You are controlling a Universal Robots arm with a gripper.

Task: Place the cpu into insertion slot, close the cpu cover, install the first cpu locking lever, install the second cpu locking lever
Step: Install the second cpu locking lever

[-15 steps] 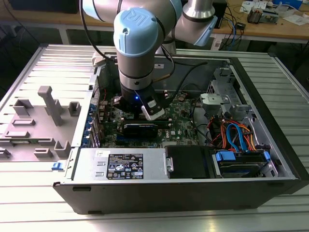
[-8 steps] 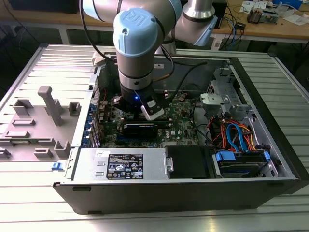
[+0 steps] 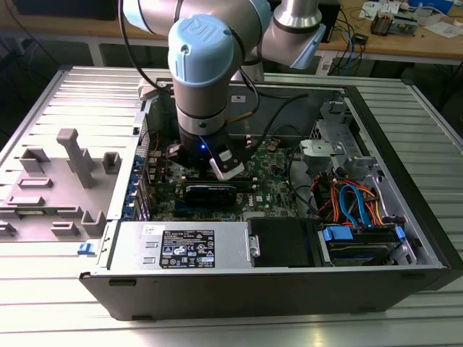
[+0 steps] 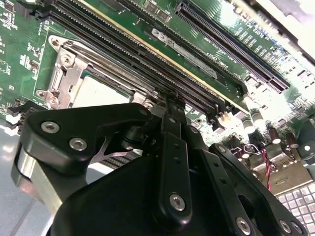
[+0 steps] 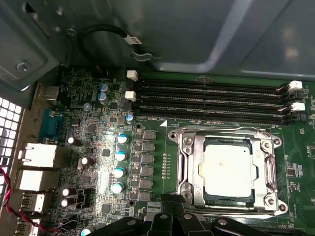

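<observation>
The cpu (image 5: 228, 169), a dull silver square, lies flat in the insertion slot (image 5: 226, 201) on the green motherboard (image 5: 152, 128). The silver cpu cover (image 5: 189, 162) lies down around it, the chip showing through its window. A thin wire lever (image 5: 221, 130) runs along one edge of the cover and another (image 5: 273, 167) along the opposite edge. My black gripper (image 5: 172, 199) hovers at the socket's edge with its fingers together and nothing between them. In the second wrist view the gripper (image 4: 167, 96) points down beside the cpu (image 4: 98, 93). The exterior view has the gripper (image 3: 217, 170) low inside the open computer case.
Long black memory slots (image 5: 211, 98) run beside the socket. A black card (image 3: 210, 191) stands on the board close to the arm. A power supply (image 3: 181, 246) and bundled cables (image 3: 354, 202) line the case (image 3: 405, 181). A grey fixture tray (image 3: 65, 173) sits at the exterior view's left.
</observation>
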